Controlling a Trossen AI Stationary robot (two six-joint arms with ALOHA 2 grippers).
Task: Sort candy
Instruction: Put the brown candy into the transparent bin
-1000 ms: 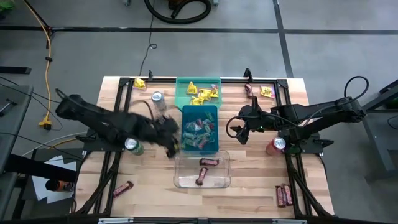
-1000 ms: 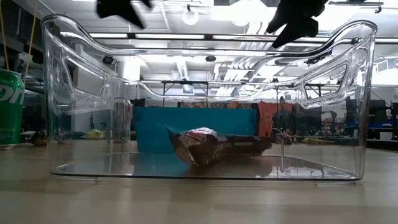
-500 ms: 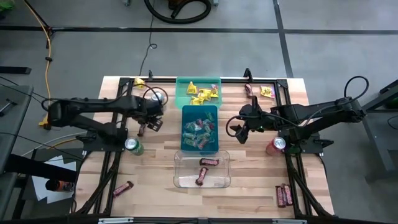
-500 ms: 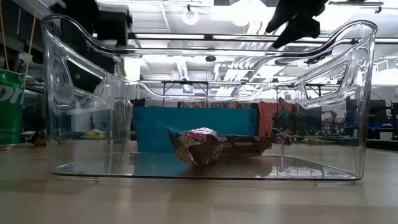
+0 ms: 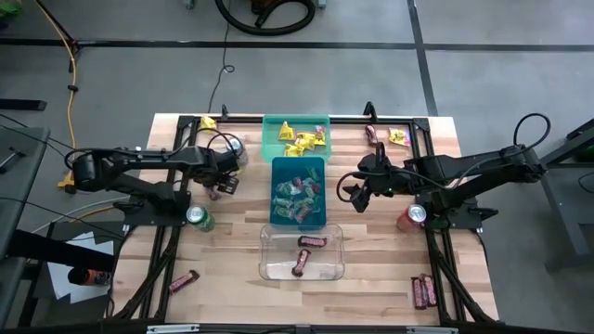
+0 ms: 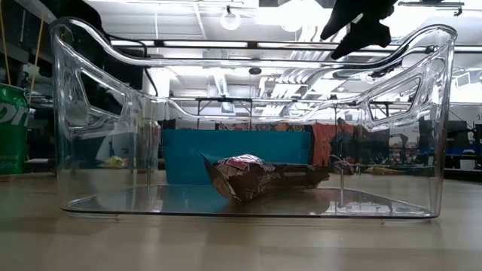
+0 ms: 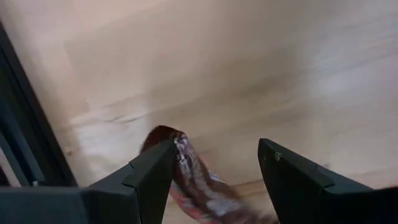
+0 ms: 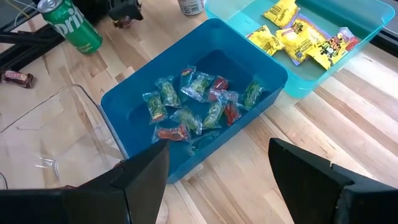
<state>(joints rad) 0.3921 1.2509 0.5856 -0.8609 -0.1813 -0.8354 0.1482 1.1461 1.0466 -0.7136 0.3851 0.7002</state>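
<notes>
A dark red-brown candy bar [image 7: 186,171] lies on the wooden table left of the blue bin [image 5: 298,192]. My left gripper [image 5: 221,186] [image 7: 214,155] points down over it, open, with a finger on either side. The bar lies close beside one finger [image 7: 155,168]. My right gripper [image 5: 355,195] hangs open above the table, right of the blue bin, with nothing between its fingers. The blue bin [image 8: 134,102] holds mixed green and red sweets [image 8: 199,102]. The teal bin [image 5: 295,137] holds yellow packets [image 8: 298,37]. The clear bin [image 5: 301,252] holds two dark bars [image 6: 263,177]. My left gripper stands over the dark bar's end [image 7: 168,134] from above, with the bar flat on the table. The bar runs partly behind one finger, and I cannot tell whether that finger touches it.
A silver can [image 5: 235,146] stands just beyond my left gripper and a green can [image 5: 198,217] just nearer. Another can [image 5: 411,216] stands at the right. Loose yellow packets [image 5: 208,122] [image 5: 397,136] and dark bars [image 5: 184,280] [image 5: 424,290] [image 5: 371,134] lie around the table's edges.
My left gripper has swung from the blue bin's near left corner toward the table's left and far side. It has come down to the table over the dark bar and tipped to point downward. It has dropped out of the top of the low view.
</notes>
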